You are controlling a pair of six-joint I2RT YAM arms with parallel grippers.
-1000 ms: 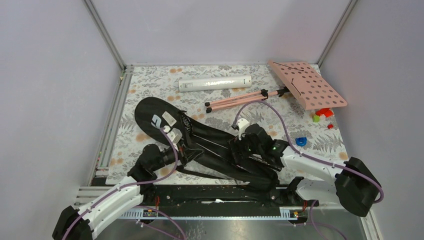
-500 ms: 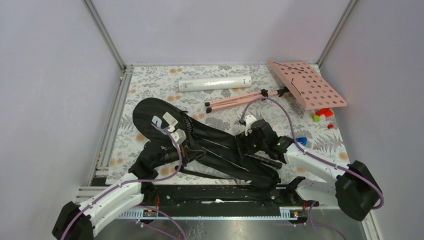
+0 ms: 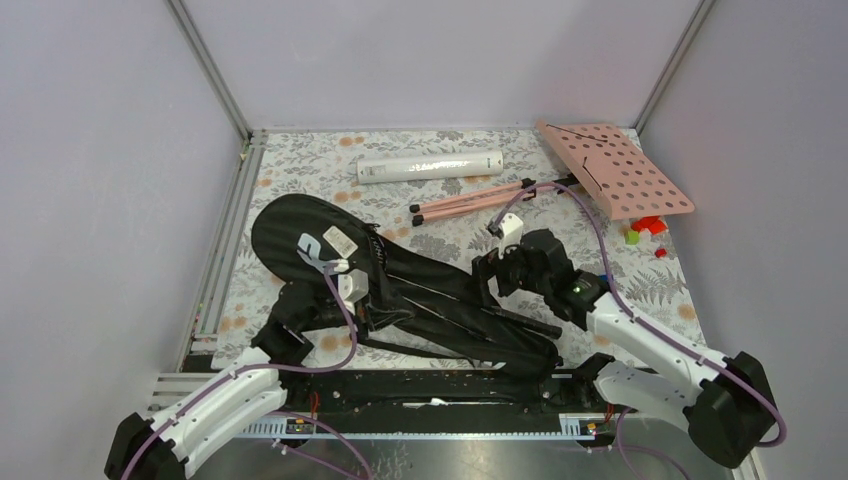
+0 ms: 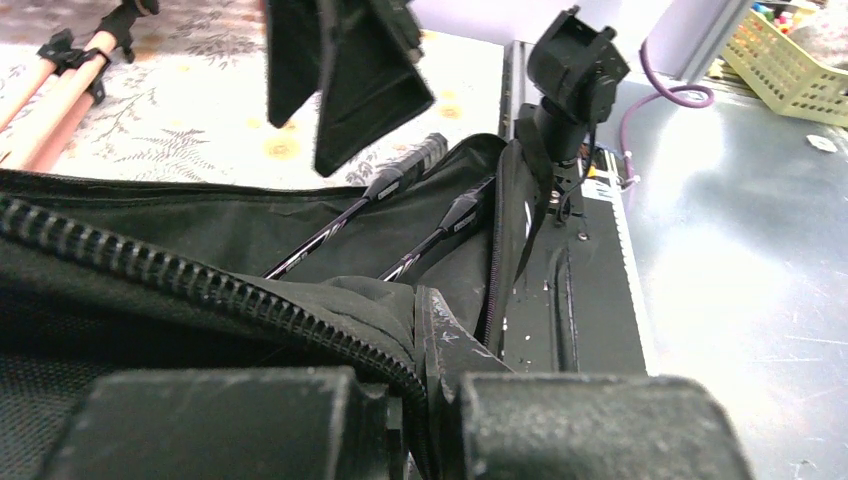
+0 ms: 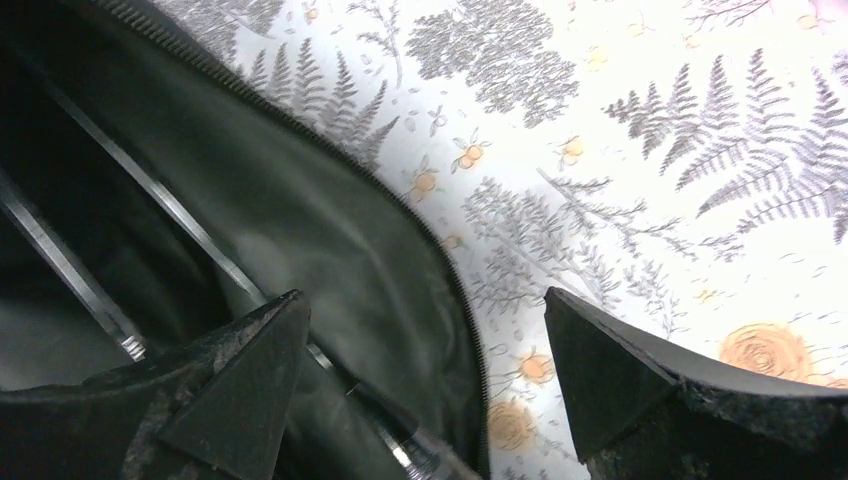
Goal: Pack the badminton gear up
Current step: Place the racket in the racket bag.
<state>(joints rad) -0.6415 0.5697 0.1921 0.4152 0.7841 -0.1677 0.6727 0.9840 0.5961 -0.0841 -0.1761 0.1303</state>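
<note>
The black racket bag [image 3: 320, 232] lies diagonally on the table, unzipped along its side. Two thin black racket shafts [image 4: 345, 222] lie inside it and also show in the right wrist view [image 5: 180, 215]. My left gripper [image 3: 362, 300] is shut on the bag's near zipper edge [image 4: 300, 320]. My right gripper [image 3: 492, 272] is open just above the bag's far zipper edge [image 5: 440, 250], one finger over the bag and one over the tablecloth. The long white tube [image 3: 430, 166] lies at the back of the table. No shuttlecocks are in view.
A pink perforated music stand [image 3: 620, 170] with folded tripod legs [image 3: 480, 200] lies at the back right. Small coloured blocks [image 3: 645, 228] sit near the right wall. A black metal rail [image 3: 430, 385] runs along the near edge.
My right gripper has lifted and moved back and to the right, off the bag's middle. My left gripper has lifted slightly with the bag's edge, and the bag's wide end has slid left.
</note>
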